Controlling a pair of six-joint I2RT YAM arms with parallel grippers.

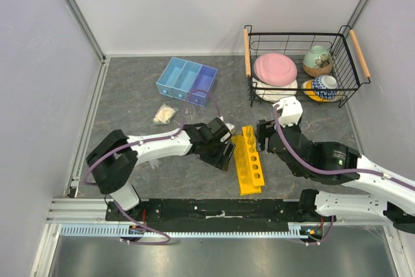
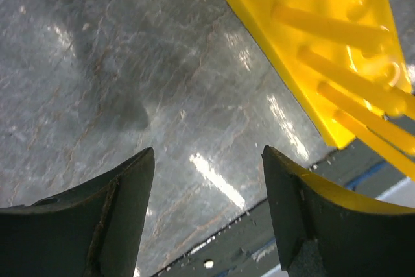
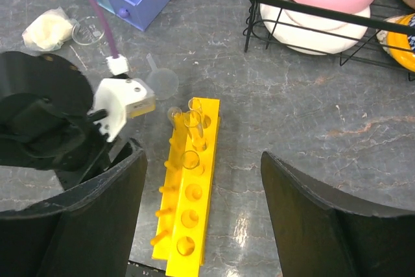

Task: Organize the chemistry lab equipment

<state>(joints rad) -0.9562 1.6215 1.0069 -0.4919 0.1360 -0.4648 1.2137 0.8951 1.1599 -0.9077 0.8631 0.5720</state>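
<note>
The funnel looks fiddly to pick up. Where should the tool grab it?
Probably the funnel by its wide cone, from straight above. It lies on the table with its thin stem pointing toward the blue tray, and the cone gives more to close on.

My left arm stretched rightward and my right arm leftward, the left low over the table and the right higher, by the yellow rack. My left gripper and right gripper sat near each other, jaws apart, empty.

Grey marbled tabletop w/ glare spots, plain pale walls, prob. aluminium corner posts.
</note>
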